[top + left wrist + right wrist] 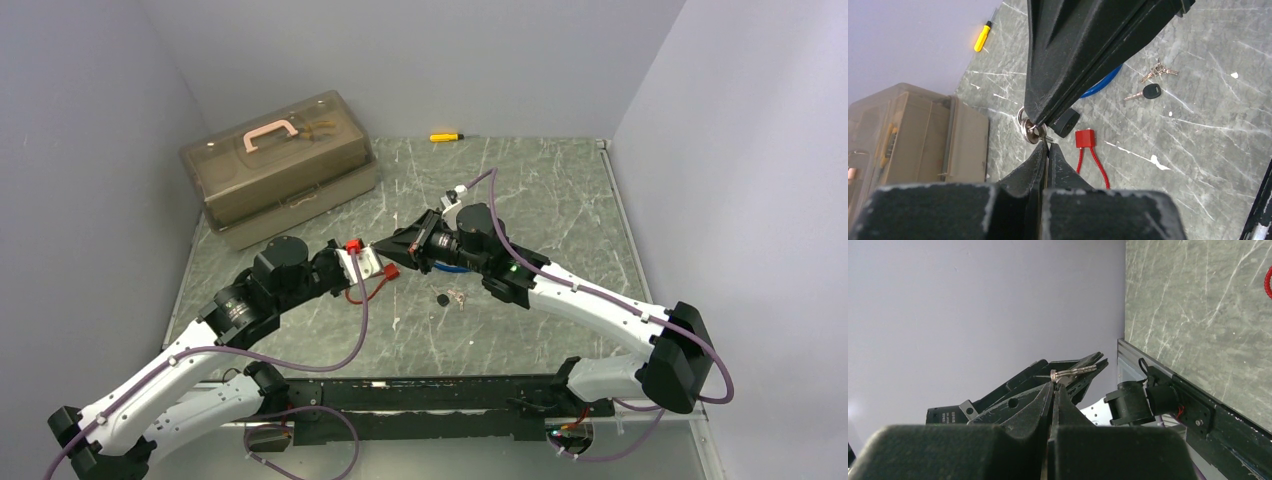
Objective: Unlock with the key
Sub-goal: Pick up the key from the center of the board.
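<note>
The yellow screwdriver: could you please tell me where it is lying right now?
In the top view, the yellow screwdriver lies at the table's far edge by the back wall, just right of the brown toolbox.

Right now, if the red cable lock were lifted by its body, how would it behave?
The red cable lock would probably dangle, since its thin loop looks floppy. Being boxy and lying flat, it would likely slide under a push, not roll.
</note>
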`<state>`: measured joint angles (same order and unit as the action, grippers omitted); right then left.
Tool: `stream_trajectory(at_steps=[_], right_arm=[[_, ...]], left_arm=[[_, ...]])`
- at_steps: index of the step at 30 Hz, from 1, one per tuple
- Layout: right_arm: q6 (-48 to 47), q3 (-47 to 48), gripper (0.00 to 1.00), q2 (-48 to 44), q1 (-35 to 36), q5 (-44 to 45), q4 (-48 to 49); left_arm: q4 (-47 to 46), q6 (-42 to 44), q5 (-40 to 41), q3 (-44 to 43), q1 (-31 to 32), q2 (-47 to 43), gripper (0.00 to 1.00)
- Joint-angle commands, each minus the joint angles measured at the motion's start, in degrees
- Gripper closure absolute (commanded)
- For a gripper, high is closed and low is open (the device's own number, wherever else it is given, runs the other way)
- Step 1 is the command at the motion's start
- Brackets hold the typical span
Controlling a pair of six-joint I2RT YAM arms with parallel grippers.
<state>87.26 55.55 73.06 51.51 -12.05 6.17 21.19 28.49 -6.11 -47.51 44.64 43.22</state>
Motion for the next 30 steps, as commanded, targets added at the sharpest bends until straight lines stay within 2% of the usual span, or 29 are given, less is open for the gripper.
stream_trajectory(at_steps=[1,4,9,13,16,21,24,27,30], right_arm=[[0.63,0.87,1.0,-0.04,0.59,-0.77,3.01],[-0.13,-0.23,0.99,-1.26,0.53,-0.58,2.5],[-1.66,-0.12,0.88,-1.45,0.36,-2.7,-0.41],[-3.53,1.36,0.67,-0.12,-0.41,-7.15,-2.95],[-6.93,4.03,0.59,0.53,-1.93,-10.56,-5.53],[-19.5,11.16,0.55,0.36,-6.97,-18.01,-15.13],[-31.53,17.51,0.55,0.31,-10.38,-20.76,-26.66],[-42.28,24.28,0.54,-0.32,-11.64,-18.9,-34.96],[-52.72,24.97,0.52,-2.87,-10.36,-18.75,-33.24]], left_arm=[[-1.86,-0.85,-0.52,-2.64,0.44,-0.79,1.0],[-0.2,-1.27,-2.11,-3.39,0.43,-1.34,1.0],[3.33,-2.46,-6.21,-4.89,0.36,-2.21,1.0],[7.46,-1.04,-11.51,-7.38,0.33,-2.19,1.0],[10.93,-0.15,-14.88,-9.05,0.34,-1.71,1.0],[16.44,0.77,-19.95,-11.05,0.31,-1.29,1.0],[20.74,2.09,-23.09,-12.85,0.31,-0.47,1.0],[27.27,3.62,-26.28,-15.03,0.33,1.76,1.0],[33.33,5.39,-28.87,-18.38,0.29,5.3,1.0]])
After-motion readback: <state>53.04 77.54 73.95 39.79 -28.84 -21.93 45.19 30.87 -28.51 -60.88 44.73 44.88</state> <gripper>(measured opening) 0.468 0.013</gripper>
